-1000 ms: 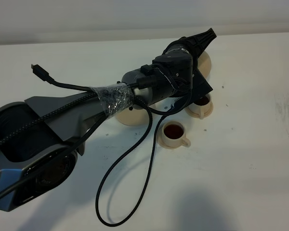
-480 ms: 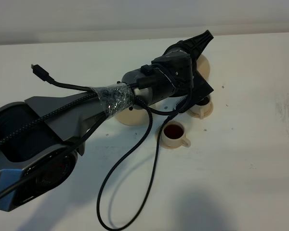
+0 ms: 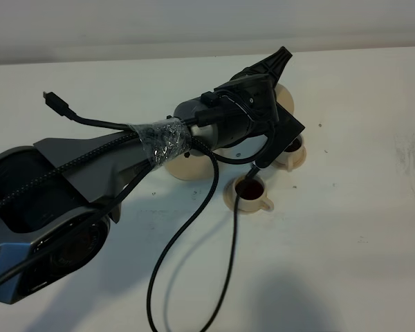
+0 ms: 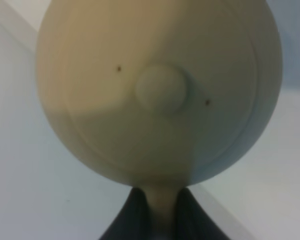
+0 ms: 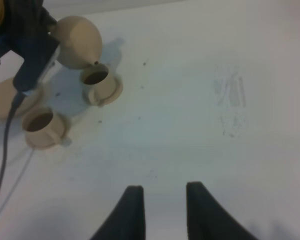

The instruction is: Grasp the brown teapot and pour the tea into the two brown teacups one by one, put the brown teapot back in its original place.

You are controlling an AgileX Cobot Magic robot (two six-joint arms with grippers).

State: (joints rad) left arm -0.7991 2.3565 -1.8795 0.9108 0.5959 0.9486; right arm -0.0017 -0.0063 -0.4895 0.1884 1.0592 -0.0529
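My left gripper (image 3: 275, 77) reaches across the table and is shut on the loop handle of the brown teapot (image 3: 290, 98), holding it in the air above the far teacup (image 3: 290, 158). In the left wrist view the teapot's lid and knob (image 4: 160, 90) fill the frame, with the handle pinched between the fingers (image 4: 132, 220). The near teacup (image 3: 249, 195) holds dark tea. The far teacup (image 5: 97, 80) sits right under the teapot's spout (image 5: 80, 42). The wide saucer plate (image 3: 183, 168) lies bare, partly hidden by the arm. My right gripper (image 5: 162, 210) is open and empty above the bare table.
A black cable (image 3: 221, 263) hangs from the left arm, crosses the near cup's rim and loops over the table in front. The left arm's body (image 3: 62, 200) covers the left of the table. The near teacup also shows in the right wrist view (image 5: 40, 125).
My left gripper has rolled and shifted slightly left with the teapot. The hanging cable has swung right, over the near cup. The cups have not moved.
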